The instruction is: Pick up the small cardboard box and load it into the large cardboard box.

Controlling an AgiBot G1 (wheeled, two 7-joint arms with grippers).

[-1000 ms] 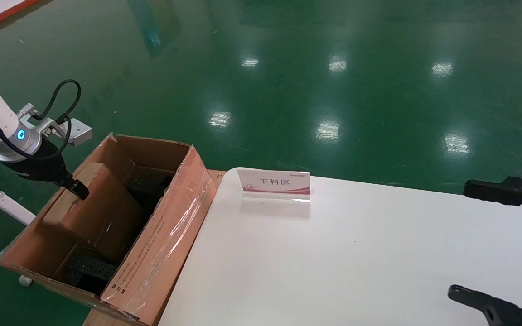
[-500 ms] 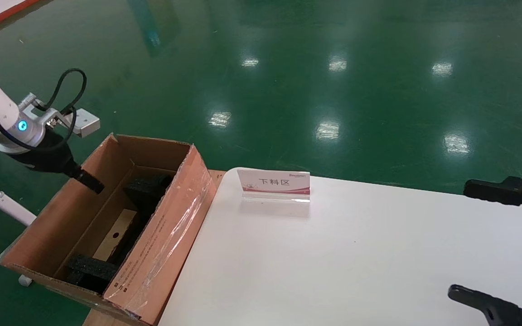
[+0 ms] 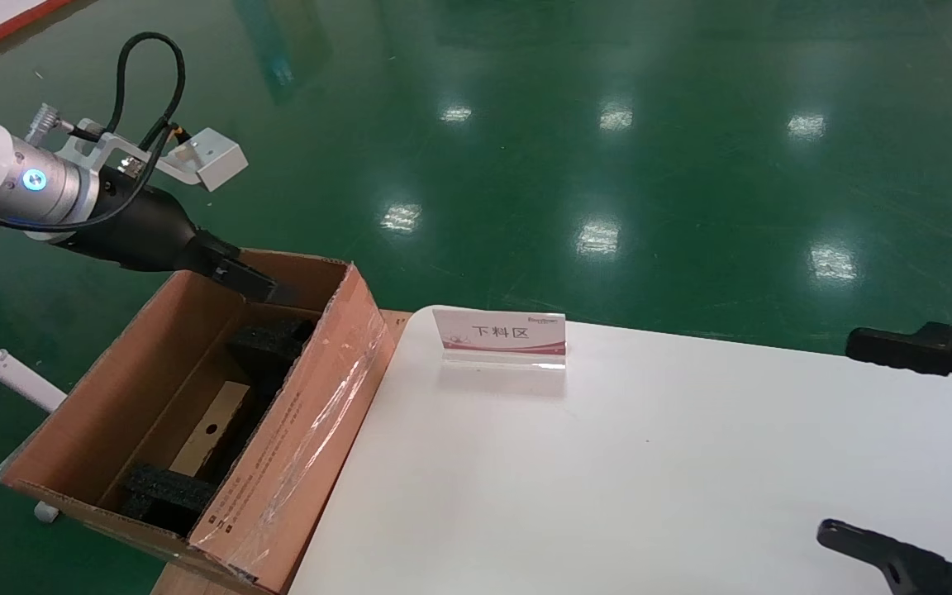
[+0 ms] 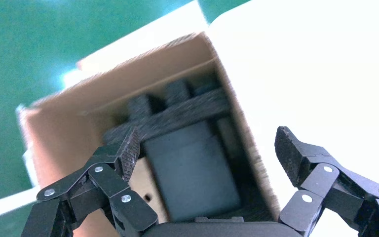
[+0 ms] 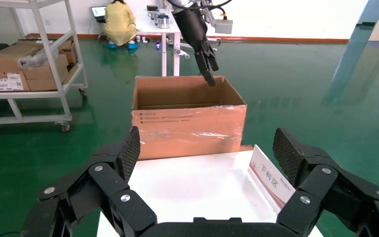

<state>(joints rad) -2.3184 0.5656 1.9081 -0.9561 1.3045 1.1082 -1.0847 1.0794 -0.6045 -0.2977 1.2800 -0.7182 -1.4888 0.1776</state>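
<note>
Risen, left gripper [image 3: 257, 285] spread empty over the large cardboard box's [image 3: 311, 413] corrugated rim.

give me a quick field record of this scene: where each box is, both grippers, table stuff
small cardboard box: lying down inside the large carton, between black foam blocks, round hole facing up
large cardboard box: open top, against the left edge of the white table
left gripper: open, empty, above the carton's far end
right gripper: open, empty, over the table's right side
sign: upright near the table's far edge
task state: small box appears loaded
</note>
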